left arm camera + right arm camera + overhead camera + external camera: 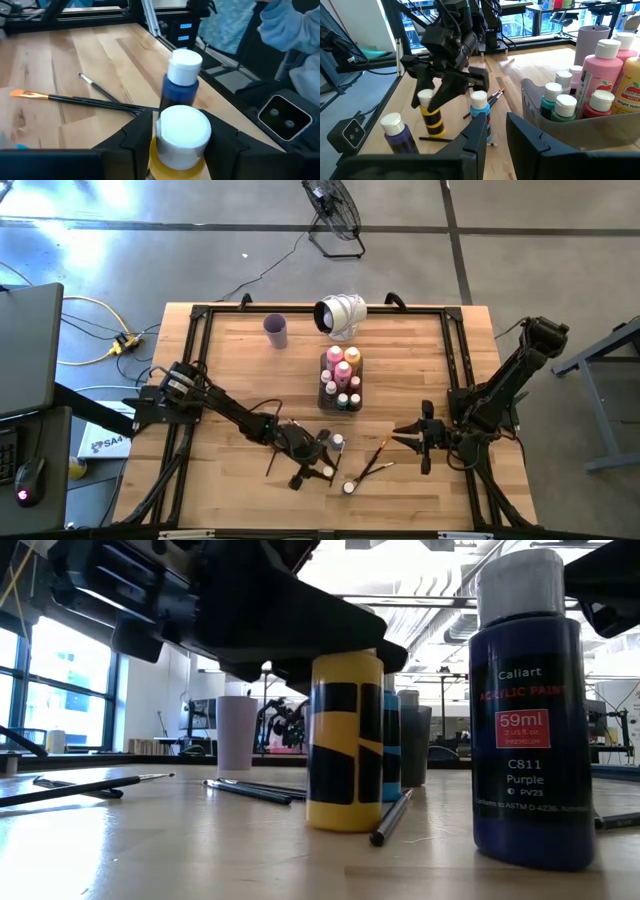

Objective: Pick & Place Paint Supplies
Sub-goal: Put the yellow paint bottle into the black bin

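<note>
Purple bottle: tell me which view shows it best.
The low view: the purple bottle stands close, its label readable. The left wrist view shows its white cap and dark body behind the yellow bottle. The right wrist view shows it small and apart from the yellow one. The high view barely shows it.

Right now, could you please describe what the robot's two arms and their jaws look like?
Both arms are dark, nearly black, built of jointed segments. The left arm carries a white label near its base and thin black cables along its forearm. The left gripper has broad, angular black jaws. The right arm is equally dark, with a rounded joint at its top, and the right gripper has flat, blocky black jaws.
</note>
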Controlling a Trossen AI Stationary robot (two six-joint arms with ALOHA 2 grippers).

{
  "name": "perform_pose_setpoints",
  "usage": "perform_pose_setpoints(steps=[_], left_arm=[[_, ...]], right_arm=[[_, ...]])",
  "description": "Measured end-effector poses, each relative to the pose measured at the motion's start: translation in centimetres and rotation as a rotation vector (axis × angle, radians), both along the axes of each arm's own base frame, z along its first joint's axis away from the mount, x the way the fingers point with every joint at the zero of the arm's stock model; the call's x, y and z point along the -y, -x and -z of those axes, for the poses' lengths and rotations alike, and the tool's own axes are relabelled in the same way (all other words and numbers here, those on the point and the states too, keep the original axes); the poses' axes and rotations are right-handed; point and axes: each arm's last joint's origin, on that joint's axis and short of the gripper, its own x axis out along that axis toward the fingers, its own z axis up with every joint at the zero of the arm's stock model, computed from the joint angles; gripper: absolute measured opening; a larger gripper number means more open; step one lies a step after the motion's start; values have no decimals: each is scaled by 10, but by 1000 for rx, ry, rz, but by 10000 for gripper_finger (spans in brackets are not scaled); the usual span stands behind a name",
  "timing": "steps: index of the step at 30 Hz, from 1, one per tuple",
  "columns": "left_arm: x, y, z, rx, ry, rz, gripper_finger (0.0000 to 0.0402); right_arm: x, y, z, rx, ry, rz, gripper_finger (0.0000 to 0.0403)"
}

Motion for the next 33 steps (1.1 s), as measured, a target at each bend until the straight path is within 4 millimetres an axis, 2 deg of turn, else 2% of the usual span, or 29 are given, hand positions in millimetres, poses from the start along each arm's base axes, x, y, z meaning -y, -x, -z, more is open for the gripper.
perform_pose_setpoints(steps=[7,17,21,27,33], left_arm=[[0,0,0,-6,-3,0,114],[-6,8,-15,-102,-53,1,127],[-10,17,-25,-146,-126,-1,114],[-21,31,-41,-183,-240,-169,116],[-41,58,-45,-152,-255,-312,118]], right_arm=[[0,0,1,-6,7,0,64],[0,0,2,-10,-11,3,64],[0,0,2,-9,-13,4,64],[0,0,1,-8,-14,5,64],[0,0,1,-6,-22,6,64]])
